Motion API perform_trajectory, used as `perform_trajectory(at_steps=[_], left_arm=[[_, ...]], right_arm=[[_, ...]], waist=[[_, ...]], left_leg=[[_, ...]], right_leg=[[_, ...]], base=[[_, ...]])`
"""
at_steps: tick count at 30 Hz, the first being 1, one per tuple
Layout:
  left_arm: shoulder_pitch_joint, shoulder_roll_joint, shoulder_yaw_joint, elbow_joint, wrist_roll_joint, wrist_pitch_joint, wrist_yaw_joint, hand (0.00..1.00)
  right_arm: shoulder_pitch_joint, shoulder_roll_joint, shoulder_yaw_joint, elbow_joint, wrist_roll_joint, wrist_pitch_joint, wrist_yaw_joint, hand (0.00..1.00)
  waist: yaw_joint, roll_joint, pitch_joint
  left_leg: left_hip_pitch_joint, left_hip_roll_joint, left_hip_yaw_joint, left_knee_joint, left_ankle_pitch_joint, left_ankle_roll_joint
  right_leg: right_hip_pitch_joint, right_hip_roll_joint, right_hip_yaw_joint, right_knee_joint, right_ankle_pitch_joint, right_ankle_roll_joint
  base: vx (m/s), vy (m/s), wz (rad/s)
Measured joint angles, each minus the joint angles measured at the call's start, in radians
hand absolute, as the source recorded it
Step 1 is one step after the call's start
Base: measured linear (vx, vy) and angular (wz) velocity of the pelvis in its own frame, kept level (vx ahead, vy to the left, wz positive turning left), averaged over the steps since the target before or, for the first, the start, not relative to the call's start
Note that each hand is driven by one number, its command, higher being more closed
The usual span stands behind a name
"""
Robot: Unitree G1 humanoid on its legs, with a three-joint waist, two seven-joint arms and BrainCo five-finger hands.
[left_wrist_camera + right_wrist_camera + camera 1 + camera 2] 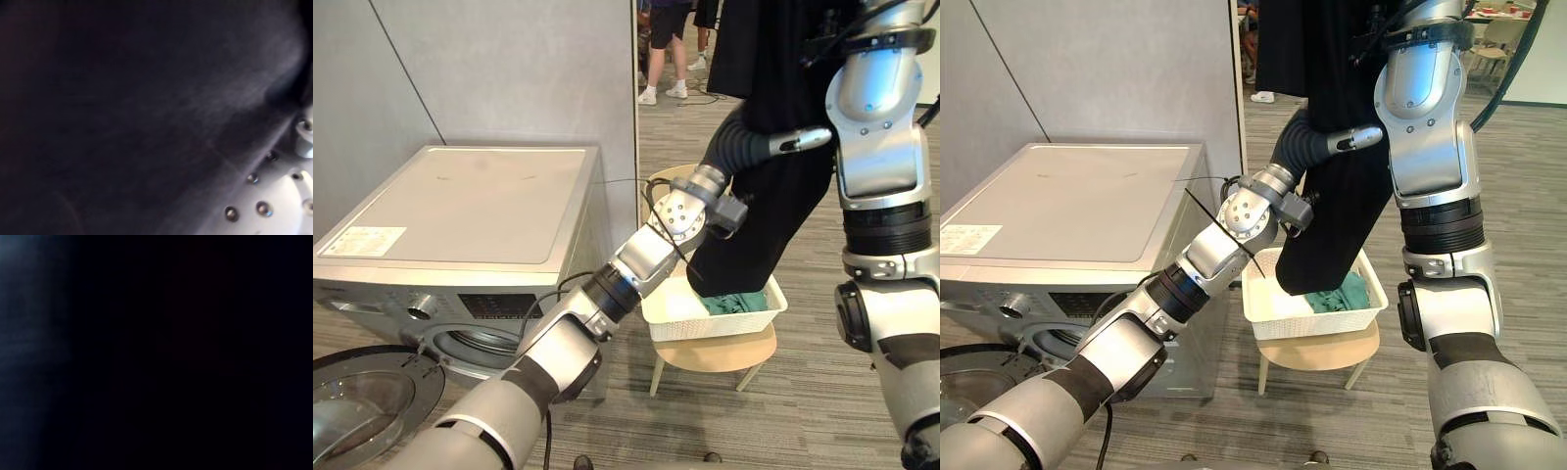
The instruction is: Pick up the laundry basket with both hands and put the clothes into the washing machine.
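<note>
Floor: grey plank-pattern surface in front of a grey panel wall (509,69), with a person's legs (664,59) standing in the background. A silver washing machine (460,206) stands against the wall at the robot's left. Its round door (362,401) is swung open at the lower front. Just beside the machine, on its right, a white laundry basket (705,328) rests on a low wooden stool (715,354). The basket contains green clothes (739,302). A black garment (773,69) hangs down from the top of the view, and its lower end hangs above the basket. The left hand (759,145) is raised above the basket and reaches across the garment toward the right arm; cloth covers most of it, so its grip cannot be told. The right arm (876,98) rises upright along the garment's right side. The right hand lies up in the cloth, and its fingers are closed.
</note>
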Motion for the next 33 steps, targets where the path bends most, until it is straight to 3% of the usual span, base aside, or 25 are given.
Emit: perform_trajectory(at_steps=[11,12,33], left_arm=[[-0.084,0.022,0.117,-0.021,-0.049,-0.054,0.059,0.0],[-0.084,0.025,0.117,-0.021,-0.049,-0.057,0.059,1.0],[-0.115,0.026,0.131,-0.02,-0.09,-0.058,0.053,1.0]], right_arm=[[0.052,0.019,-0.035,-0.008,0.031,0.005,-0.001,1.0],[0.052,0.019,-0.035,-0.008,0.032,0.005,-0.001,1.0],[0.052,0.032,-0.05,-0.011,0.037,0.004,-0.003,1.0]], waist=[[-0.017,-0.001,0.0],[-0.018,-0.001,0.0],[-0.022,-0.001,0.0]], left_leg=[[0.013,0.008,0.022,0.0,-0.005,-0.006],[0.013,0.009,0.022,0.0,-0.005,-0.006],[0.029,0.01,0.044,0.0,-0.012,-0.008]], right_leg=[[-0.001,0.008,0.02,-0.002,-0.003,-0.004],[-0.001,0.009,0.02,-0.002,-0.002,-0.004],[-0.001,0.011,0.044,-0.002,0.0,-0.001]], base=[[0.0,-0.004,-0.06],[0.0,0.0,0.0],[0.0,-0.001,-0.03]])
